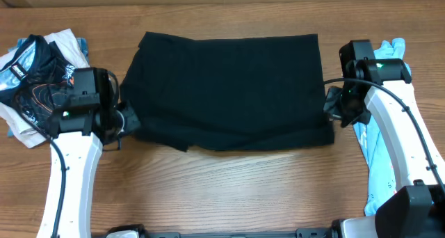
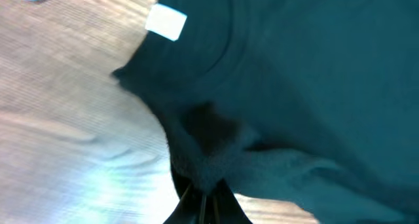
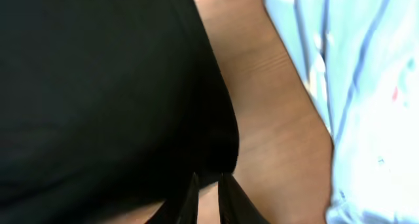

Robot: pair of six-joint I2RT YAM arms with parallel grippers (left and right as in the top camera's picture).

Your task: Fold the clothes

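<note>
The black shirt (image 1: 229, 92) lies flat in the middle of the table (image 1: 229, 189). Our left gripper (image 2: 204, 201) pinches its bunched edge. Our right gripper (image 3: 208, 198) sits at the opposite edge, fingers nearly together; we cannot tell whether they hold cloth.

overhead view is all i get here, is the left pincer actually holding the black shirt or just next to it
Observer: Holding it. In the left wrist view the left pincer is shut on a bunched fold of the black shirt.
Operator: cant see any label from up here, is there one
Observer: Yes, a white tag sits at the shirt's edge beyond that fold, beside a curved seam.
Operator: and the other side
Observer: The right pincer has its tips at the shirt's edge with a slim gap between them. I cannot tell whether it has any cloth.
</note>
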